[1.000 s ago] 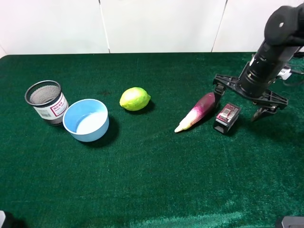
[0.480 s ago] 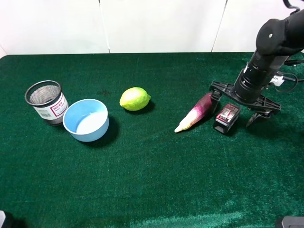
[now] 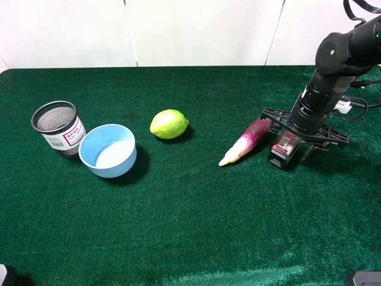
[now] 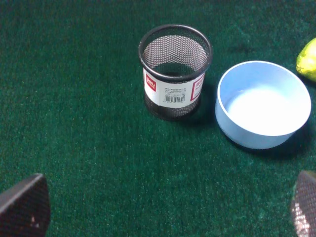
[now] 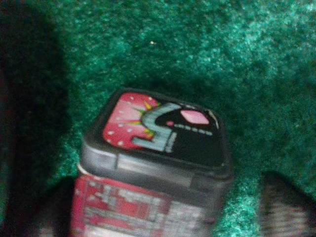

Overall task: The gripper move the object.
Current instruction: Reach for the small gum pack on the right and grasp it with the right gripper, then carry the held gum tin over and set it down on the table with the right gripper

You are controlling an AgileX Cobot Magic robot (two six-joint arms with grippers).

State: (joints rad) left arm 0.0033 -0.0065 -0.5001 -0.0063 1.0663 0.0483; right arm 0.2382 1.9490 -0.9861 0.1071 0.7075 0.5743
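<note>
Box [image 3: 286,146] with a red-and-white label sits on the green table [image 3: 190,226] toward three o'clock, a purple vegetable [image 3: 245,140] just beside it at its nine o'clock. The right claw [image 3: 305,134] is down around the box, half open and closing on it. The left claw [image 4: 158,207] gapes wide, facing a mesh cup [image 4: 173,91] and blue bowl [image 4: 256,140].

Dark green felt table [image 3: 178,226]; black box [image 5: 158,143] with red-and-white label; pale blue bowl [image 3: 108,150]; yellow-green lime [image 3: 169,124]; black mesh cup [image 3: 58,128]; purple-and-white vegetable [image 3: 245,140]

Left to right: mesh cup [image 3: 58,128], bowl [image 3: 113,170], lime [image 3: 169,124], vegetable [image 3: 244,142], box [image 3: 285,145] under claw [image 3: 305,133].
</note>
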